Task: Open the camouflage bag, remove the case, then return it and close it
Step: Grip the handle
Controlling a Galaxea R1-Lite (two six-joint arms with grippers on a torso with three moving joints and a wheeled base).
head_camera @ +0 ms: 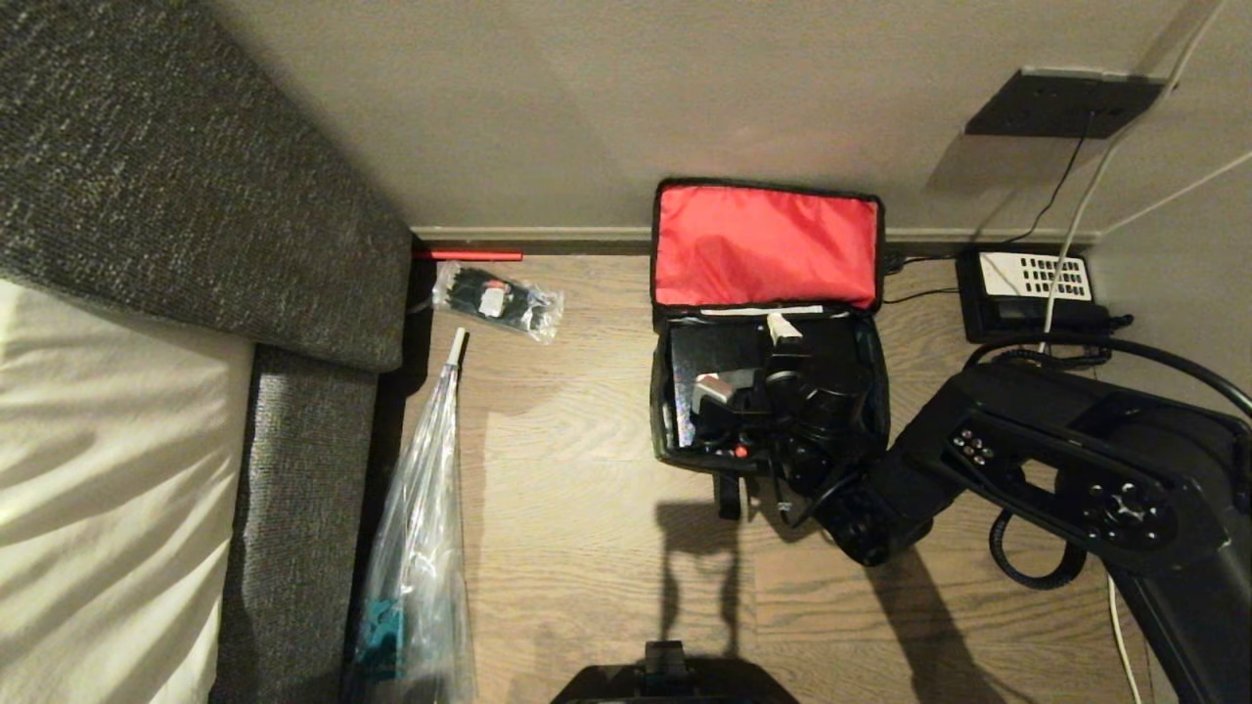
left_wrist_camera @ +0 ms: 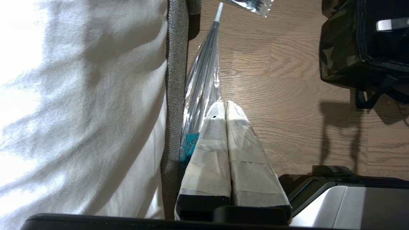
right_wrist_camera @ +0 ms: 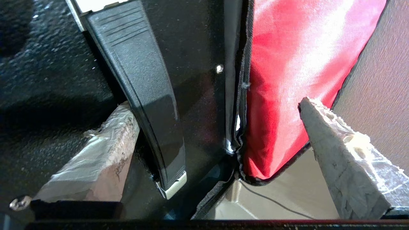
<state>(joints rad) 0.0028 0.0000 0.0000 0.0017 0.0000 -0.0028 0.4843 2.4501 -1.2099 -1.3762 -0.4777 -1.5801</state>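
the camouflage bag (head_camera: 770,323) sits on the floor (head_camera: 587,489) at twelve o'clock, red lid flung back against the wall. the case (head_camera: 724,352) lies inside. the right gripper (right_wrist_camera: 211,127) hangs over it, fingers spread wide, one beside the handle (right_wrist_camera: 143,89). the left gripper (left_wrist_camera: 225,108) is pressed together near the bed (left_wrist_camera: 80,95).

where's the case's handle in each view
Head view: handle in the open camouflage bag, mostly hidden by the right claw.
Left wrist view: silver end at the edge, inside the bag.
Right wrist view: black bar.
Shared landmark: the bag.
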